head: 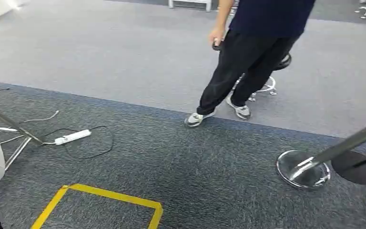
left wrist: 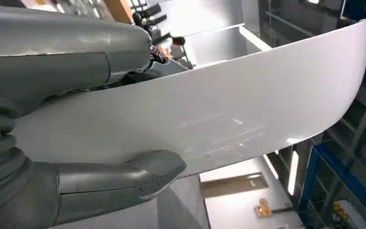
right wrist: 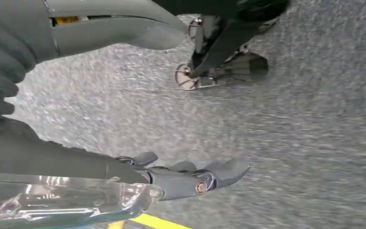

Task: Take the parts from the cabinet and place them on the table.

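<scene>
One long white curved panel (left wrist: 228, 114), the part, is clamped between thumb and fingers of the left hand (left wrist: 76, 119). The right hand (right wrist: 124, 119) hangs spread over grey carpet (right wrist: 290, 143). I would keep the grip firm while walking, away from the standing person (head: 248, 57).

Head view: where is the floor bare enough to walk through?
Bare carpet lies between the yellow tape and the stanchion base, and across the lighter carpet beyond. Crowded: power strip with cables on the left; the person ahead.

Head cam downward; wrist cams close-up.
</scene>
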Controlling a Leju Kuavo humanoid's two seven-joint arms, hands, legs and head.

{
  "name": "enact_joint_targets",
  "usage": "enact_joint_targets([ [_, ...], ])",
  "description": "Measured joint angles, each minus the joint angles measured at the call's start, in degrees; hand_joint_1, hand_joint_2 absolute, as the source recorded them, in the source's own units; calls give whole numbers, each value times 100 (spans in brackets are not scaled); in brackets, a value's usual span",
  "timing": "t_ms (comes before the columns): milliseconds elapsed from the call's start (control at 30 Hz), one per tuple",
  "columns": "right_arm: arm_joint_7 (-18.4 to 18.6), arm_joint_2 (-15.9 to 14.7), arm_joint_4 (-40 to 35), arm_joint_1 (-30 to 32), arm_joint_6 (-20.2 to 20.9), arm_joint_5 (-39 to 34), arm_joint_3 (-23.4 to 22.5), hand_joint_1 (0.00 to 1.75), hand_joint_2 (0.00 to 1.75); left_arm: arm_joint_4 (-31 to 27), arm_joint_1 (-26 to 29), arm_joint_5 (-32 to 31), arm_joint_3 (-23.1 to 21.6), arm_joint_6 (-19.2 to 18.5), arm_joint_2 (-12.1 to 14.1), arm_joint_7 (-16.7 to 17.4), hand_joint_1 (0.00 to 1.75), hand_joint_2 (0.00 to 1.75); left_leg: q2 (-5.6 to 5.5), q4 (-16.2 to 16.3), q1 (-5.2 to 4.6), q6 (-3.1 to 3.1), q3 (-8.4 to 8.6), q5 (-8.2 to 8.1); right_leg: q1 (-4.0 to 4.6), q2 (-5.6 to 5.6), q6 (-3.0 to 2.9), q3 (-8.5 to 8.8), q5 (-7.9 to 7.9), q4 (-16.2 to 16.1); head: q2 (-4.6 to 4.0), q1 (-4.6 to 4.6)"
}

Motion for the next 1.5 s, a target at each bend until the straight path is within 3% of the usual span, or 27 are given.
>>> enact_joint_targets([
  [33,-2,2,0,-6,9,4,0,0,175,0,-4,-7,-13,9,2,0,175,175,-73,10,4,-36,-8,4,-52,320,21,237,145,-509,0,2],
  [67,0,24,4,-17,15,11,2,0,175,0,-10,-13,-20,20,13,2,175,175,-137,45,-21,-79,-44,0,-66,516,28,263,73,-607,0,2],
  [200,26,28,4,-24,-2,33,2,0,175,2,23,7,-20,92,42,0,175,175,-384,-5,35,-240,-131,105,-27,206,-150,292,155,-615,0,2],
  [267,26,39,2,-39,-2,35,2,0,175,2,22,31,-20,94,76,0,175,175,196,355,-6,-264,-295,-199,-30,50,-236,290,189,-662,0,-70],
  [300,26,39,4,-29,-2,37,2,0,175,2,5,39,-22,96,83,0,175,175,334,786,-4,-291,-494,-447,-15,-36,-242,281,192,-666,0,-81],
  [367,35,37,4,6,-4,37,2,0,175,2,13,90,-22,90,81,2,175,175,415,1662,7,-318,-894,-812,1,-219,-255,260,184,-665,0,-83],
  [400,37,37,2,11,-9,37,2,0,175,4,24,103,-17,81,87,2,175,175,417,1835,11,-324,-966,-833,4,-312,-255,253,184,-664,0,-76],
  [500,37,37,4,-13,-4,39,0,0,175,7,22,-24,-7,114,98,2,175,175,521,920,9,-316,-429,-275,3,-561,-238,268,172,-663,0,-81],
  [567,68,37,2,-19,13,42,2,0,175,7,0,-129,-11,142,111,0,175,175,1020,102,-22,-306,49,-95,62,-675,-184,296,133,-643,0,-94],
  [600,85,37,4,-17,24,42,2,0,175,9,-34,-151,-22,144,111,2,175,175,914,55,-26,-205,43,-114,77,-744,-145,265,113,-621,0,-94],
  [700,112,37,2,-51,44,39,0,0,175,15,2,-74,-15,149,127,0,175,175,702,28,-44,-93,-4,-104,67,-954,-61,350,98,-649,0,-79],
  [733,125,37,2,-59,46,42,0,0,175,15,1,-46,-17,140,127,2,175,175,632,3,1,-49,25,-72,35,-856,-9,299,52,-617,0,-76],
  [767,125,37,2,-62,48,42,0,0,175,17,-12,-35,-15,122,127,0,175,175,591,3,14,-24,23,-69,26,-497,21,238,-106,-399,0,-33],
  [800,133,39,4,-57,48,39,0,0,175,24,-24,-26,-15,107,127,2,175,175,519,3,20,3,15,-57,13,-286,33,56,-323,19,0,-15],
  [867,182,39,4,-13,50,42,0,0,175,28,-29,-26,-15,98,129,2,175,175,365,8,16,22,1,-51,5,-143,52,-411,-695,963,0,-7],
  [900,203,39,4,6,50,42,-2,0,175,39,-19,-28,-15,92,129,0,175,175,280,9,15,22,1,-50,7,-126,48,-539,-712,1168,0,-7],
  [933,210,39,4,19,48,44,-2,0,175,46,-14,-35,-15,87,129,2,175,175,195,9,15,20,5,-48,8,-118,40,-538,-600,1106,0,-11],
  [1000,212,39,4,12,48,48,-2,0,175,50,-15,-48,-15,85,129,2,175,175,15,13,24,5,15,-40,-1,-56,12,-193,-84,290,0,-11],
  [1033,214,39,4,7,48,48,-2,0,175,50,-15,-50,-17,85,129,2,175,175,-55,15,32,-16,19,-37,-19,109,5,61,162,-251,0,-7],
  [1067,216,39,4,6,48,48,-2,0,175,50,-17,-55,-20,83,129,0,175,175,-117,22,25,-51,-1,-32,-59,524,5,189,152,-553,0,-4],
  [1100,216,42,4,3,48,48,-2,0,175,50,-23,-61,-22,83,129,0,175,175,-199,55,10,-86,-37,-39,-80,525,4,225,142,-624,0,-26],
  [1200,212,44,4,5,70,48,-2,0,175,50,8,-66,-26,94,122,0,175,175,-405,-5,70,-224,-101,48,-19,303,-98,247,172,-604,0,-13],
  [1233,210,64,7,-3,83,50,-2,0,175,50,9,-66,-31,94,133,0,175,175,-399,19,81,-236,-111,32,-70,195,-158,259,211,-670,0,-11],
  [1300,199,63,2,-23,90,50,-2,0,175,50,-23,-52,-37,96,144,0,175,175,214,496,22,-275,-345,-328,-40,52,-220,269,224,-703,0,-96],
  [1400,199,63,4,11,94,52,-2,0,175,55,-29,-50,-50,96,153,0,175,175,417,1762,29,-318,-928,-857,-10,-244,-243,258,207,-701,0,-96],
  [1433,192,63,2,11,94,52,-2,0,175,57,-29,-48,-48,96,160,0,175,175,419,1781,29,-323,-930,-795,-9,-326,-244,261,204,-700,0,-101],
  [1500,181,66,2,-14,94,52,-2,0,175,57,-31,-46,-50,98,171,0,175,175,472,1148,27,-310,-581,-389,-9,-484,-225,277,190,-700,0,-98],
])
